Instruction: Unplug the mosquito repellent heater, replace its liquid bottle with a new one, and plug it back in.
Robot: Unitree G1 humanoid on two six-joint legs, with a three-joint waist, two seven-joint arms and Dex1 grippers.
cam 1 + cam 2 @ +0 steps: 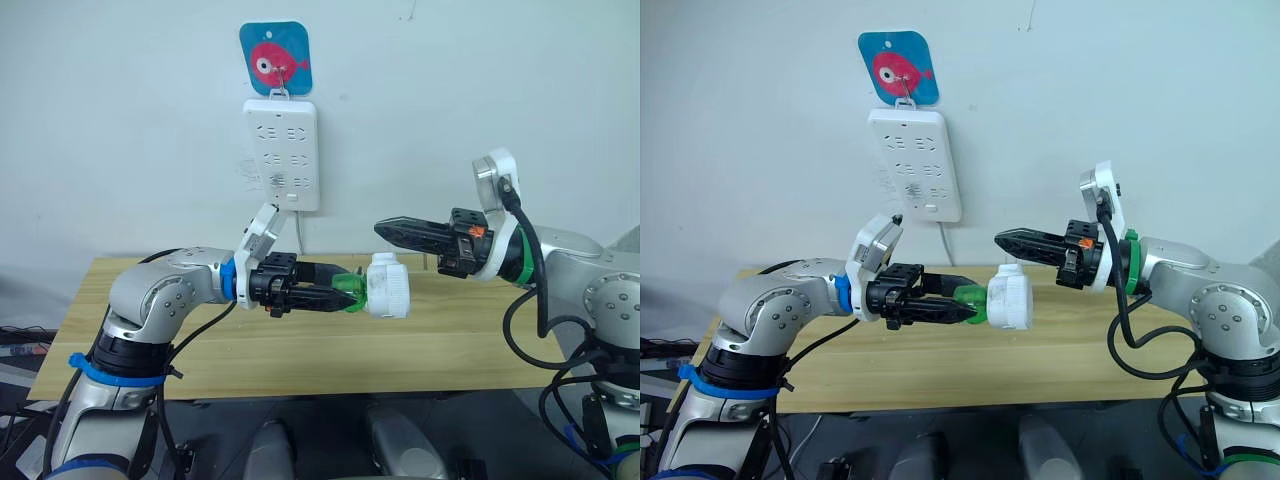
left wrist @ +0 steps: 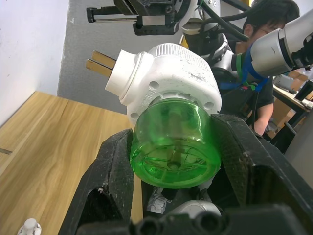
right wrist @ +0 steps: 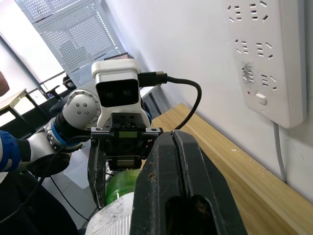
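Observation:
The mosquito repellent heater is a small white rounded unit held in the air above the table, unplugged, its two prongs bare. A green liquid bottle is seated in it, and my left gripper is shut on that bottle. My right gripper hangs just above and to the right of the heater, its fingers pressed together with nothing between them, apart from the heater.
A white multi-socket power strip hangs on the wall under a blue fish hook, its cord dropping behind the wooden table. A small white cap-like piece lies on the table. A person sits behind my right arm.

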